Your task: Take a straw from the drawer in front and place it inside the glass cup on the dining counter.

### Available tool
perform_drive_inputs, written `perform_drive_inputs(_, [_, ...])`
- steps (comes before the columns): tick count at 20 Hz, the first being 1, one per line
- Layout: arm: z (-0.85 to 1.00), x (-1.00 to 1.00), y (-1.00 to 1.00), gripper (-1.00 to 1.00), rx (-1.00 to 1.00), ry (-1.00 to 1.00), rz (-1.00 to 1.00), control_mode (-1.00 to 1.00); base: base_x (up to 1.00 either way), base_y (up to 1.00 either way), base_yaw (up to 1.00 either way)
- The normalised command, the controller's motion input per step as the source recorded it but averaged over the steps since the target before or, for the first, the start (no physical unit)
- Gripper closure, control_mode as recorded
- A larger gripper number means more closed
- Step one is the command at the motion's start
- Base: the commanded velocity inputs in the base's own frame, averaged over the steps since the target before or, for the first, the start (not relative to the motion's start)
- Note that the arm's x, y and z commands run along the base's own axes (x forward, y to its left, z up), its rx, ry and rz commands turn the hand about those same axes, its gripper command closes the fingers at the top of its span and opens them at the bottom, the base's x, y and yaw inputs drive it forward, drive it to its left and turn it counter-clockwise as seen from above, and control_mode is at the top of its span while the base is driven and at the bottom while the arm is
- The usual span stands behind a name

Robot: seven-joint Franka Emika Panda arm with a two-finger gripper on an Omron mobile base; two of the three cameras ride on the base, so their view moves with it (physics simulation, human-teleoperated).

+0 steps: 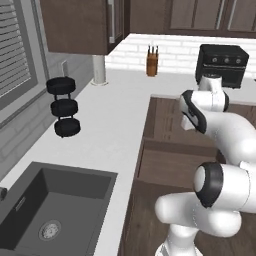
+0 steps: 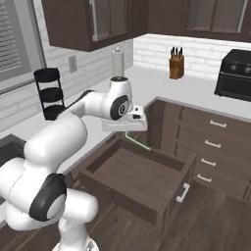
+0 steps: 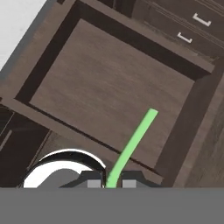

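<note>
Tool (image 3: 109,183) clamped on straw (image 3: 131,146), above open drawer (image 3: 109,83), clear of rims

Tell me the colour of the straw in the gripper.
Light green. The straw shows best in the hand view, pinched in the gripper.

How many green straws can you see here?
1. The straw is pinched between the gripper fingertips, hanging above the open drawer; its tip also shows in the right base view. The drawer's visible floor holds no others.
</note>
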Motion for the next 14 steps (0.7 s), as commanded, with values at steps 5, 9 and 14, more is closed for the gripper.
perform_drive_inputs(5, [0.0,0.0,0.0,1.0,0.0,0.0,0.0,1.0,-1.0,-0.13,-0.25])
perform_drive_inputs(9, [0.0,0.0,0.0,1.0,0.0,0.0,0.0,1.0,-0.49,-0.07,-0.73])
perform_drive_inputs(14, [0.0,0.0,0.0,1.0,0.0,0.0,0.0,1.0,0.0,-0.07,-0.93])
